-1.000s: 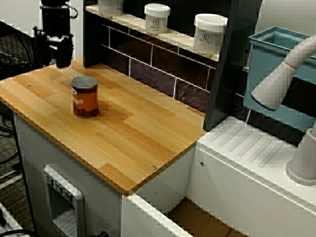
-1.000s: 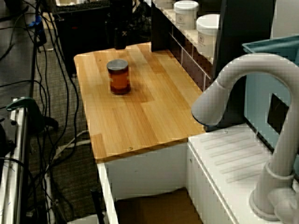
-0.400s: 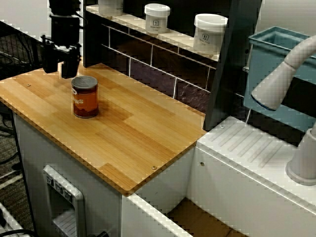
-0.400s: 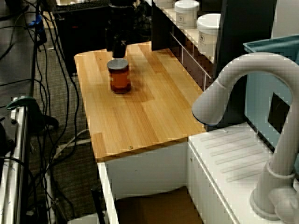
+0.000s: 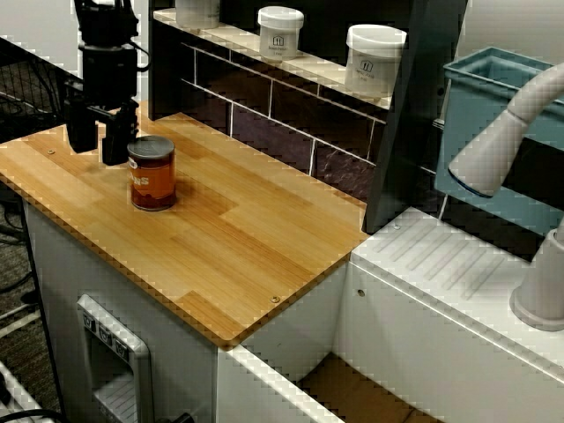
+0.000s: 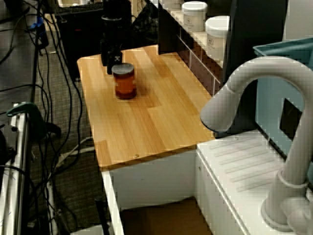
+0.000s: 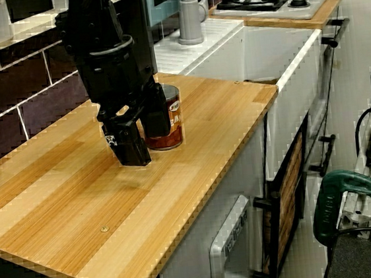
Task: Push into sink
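end effector (image 7: 144, 138) partly hiding can (image 7: 169, 117)

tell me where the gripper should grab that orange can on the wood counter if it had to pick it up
Grip the can across its round side wall, near mid-height, coming straight down from above with fingers either side. It stands upright on the counter with open space all round, so any pair of opposite sides should do. The gripper hangs just beside it on the side away from the sink, fingers spread.
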Motion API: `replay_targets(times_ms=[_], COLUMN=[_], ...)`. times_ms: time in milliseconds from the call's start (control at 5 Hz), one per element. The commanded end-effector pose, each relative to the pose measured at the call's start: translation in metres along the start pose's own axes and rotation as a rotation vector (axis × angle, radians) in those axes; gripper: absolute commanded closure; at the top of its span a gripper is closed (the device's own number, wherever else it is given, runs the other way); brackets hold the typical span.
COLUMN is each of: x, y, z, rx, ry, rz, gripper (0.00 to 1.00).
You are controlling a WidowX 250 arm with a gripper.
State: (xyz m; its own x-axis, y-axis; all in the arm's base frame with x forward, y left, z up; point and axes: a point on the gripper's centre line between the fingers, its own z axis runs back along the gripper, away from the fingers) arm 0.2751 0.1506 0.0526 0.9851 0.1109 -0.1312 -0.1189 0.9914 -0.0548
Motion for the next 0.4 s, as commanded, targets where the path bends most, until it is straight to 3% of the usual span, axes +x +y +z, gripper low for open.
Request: replay_targets(times_ms=[0,200], x=[0.0065,0.0133], y=[-0.0050,-0.0081], z=[0.0220,0.0221], rx=[0.020,-0.001], ry=[-0.061,-0.052], rz=[-0.003,-0.005], gripper=[0.00,0.00])
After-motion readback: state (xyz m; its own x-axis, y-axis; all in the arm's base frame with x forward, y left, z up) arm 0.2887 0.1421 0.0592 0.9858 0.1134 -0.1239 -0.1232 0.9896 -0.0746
